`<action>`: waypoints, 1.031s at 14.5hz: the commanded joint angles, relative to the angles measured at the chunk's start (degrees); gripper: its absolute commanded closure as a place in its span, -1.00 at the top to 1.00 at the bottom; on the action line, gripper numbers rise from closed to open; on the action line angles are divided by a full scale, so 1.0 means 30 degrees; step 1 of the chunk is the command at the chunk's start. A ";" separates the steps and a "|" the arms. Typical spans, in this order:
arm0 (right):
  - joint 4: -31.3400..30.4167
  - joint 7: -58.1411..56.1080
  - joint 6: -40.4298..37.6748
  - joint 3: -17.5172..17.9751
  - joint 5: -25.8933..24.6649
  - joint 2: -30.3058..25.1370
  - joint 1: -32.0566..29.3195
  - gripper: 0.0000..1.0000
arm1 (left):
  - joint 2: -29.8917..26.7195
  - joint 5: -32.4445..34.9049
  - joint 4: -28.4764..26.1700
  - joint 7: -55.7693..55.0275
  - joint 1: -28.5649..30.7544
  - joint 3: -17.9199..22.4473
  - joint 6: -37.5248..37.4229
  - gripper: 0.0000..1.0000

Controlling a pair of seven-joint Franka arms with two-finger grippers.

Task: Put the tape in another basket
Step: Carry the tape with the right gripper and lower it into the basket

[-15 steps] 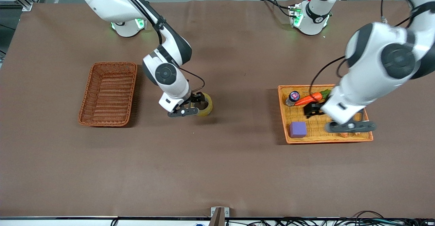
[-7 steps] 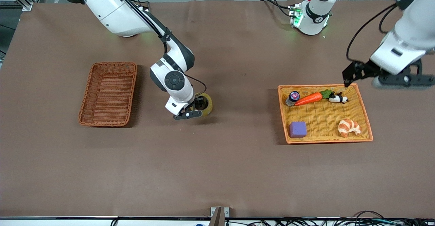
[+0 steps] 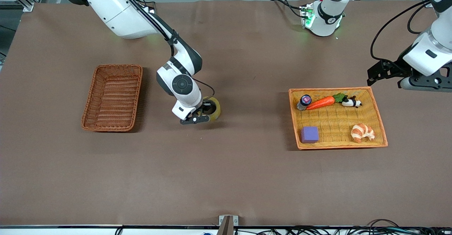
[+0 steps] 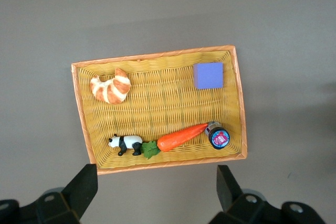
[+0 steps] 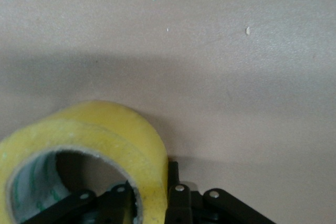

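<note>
The tape (image 3: pixel 213 109) is lying on the bare table between the two baskets, nearer the basket (image 3: pixel 112 97) than the tray (image 3: pixel 379 116), with the right gripper (image 3: pixel 204 114) down on it. In the right wrist view the tape (image 5: pixel 84 156) is standing tilted with its round hole open toward the camera, and one finger (image 5: pixel 118 203) is sitting inside the hole while the other (image 5: pixel 179 200) is pressing the outer face — the fingers are clamping the ring's wall between them. So the grip is across the band, not around the whole roll.

The relation that matters for the coming move: the basket is lying toward the right arm's end of the table from the tape, well apart from it, with its long side running toward the front camera. The right arm is the nearer one by far, so the carry looks like its job — a lift, then a sideways sweep over the raised woven rim.

The left gripper (image 3: pixel 390 75) is waiting up over the table by the tray's corner, its fingers (image 4: pixel 84 187) spread wide and holding nothing.

The front view is giving the whole layout but hiding the pinch under the right gripper's body. The right wrist view is showing the pinch clearly but no basket at all. The left wrist view is looking straight down on the tray (image 4: pixel 239 98), showing none of the tape.
</note>
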 commanded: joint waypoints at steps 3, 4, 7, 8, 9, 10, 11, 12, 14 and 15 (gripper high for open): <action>0.3009 0.0976 -0.5171 0.0159 -0.0302 -0.0120 -0.0431 -0.99 | 0.0220 -0.0033 0.0336 0.0523 -0.0216 0.0233 -0.0047 1.00; 0.3395 0.0918 -0.6694 0.0217 -0.0273 -0.0875 -0.0984 -0.99 | 0.0278 -0.0062 0.0394 0.0669 -0.0216 0.0233 -0.0018 1.00; 0.3135 0.0217 -1.0794 0.1559 -0.0244 -0.3919 -0.4257 -0.99 | 0.0892 -0.0091 0.1066 0.0731 -0.0216 0.0233 -0.0018 1.00; 0.3019 -0.0743 -1.2348 0.2059 -0.0244 -0.4887 -0.5924 -0.99 | 0.0981 -0.0004 0.1126 0.0613 -0.0245 0.0233 -0.0018 1.00; 0.2641 -0.2319 -1.3002 0.2122 -0.0244 -0.5824 -0.6985 -0.99 | 0.1011 0.0055 0.1098 0.0350 -0.0245 0.0233 -0.0018 1.00; 0.1999 -0.3727 -1.3153 0.1832 -0.0273 -0.6646 -0.7517 -0.98 | 0.0982 0.0055 0.1097 0.0145 -0.0245 0.0233 -0.0018 1.00; 0.1180 -0.4872 -1.3039 0.0698 -0.0273 -0.7408 -0.7639 -0.98 | 0.0982 0.0055 0.1126 -0.0118 -0.0245 0.0204 -0.0018 1.00; 0.0621 -0.5986 -1.2922 -0.0473 -0.0273 -0.7822 -0.7582 -0.98 | 0.1011 0.0084 0.1098 -0.0643 -0.0274 0.0145 0.0011 1.00; -0.0259 -0.9264 -1.2833 -0.2205 -0.0273 -0.8292 -0.7669 -0.96 | 0.0982 0.0172 0.1097 -0.0941 -0.0275 0.0057 0.0012 1.00; -0.0959 -1.0235 -1.2340 -0.3055 -0.0244 -0.8643 -0.7640 -0.96 | 0.0982 0.0173 0.1097 -0.0941 -0.0246 0.0057 0.0011 1.00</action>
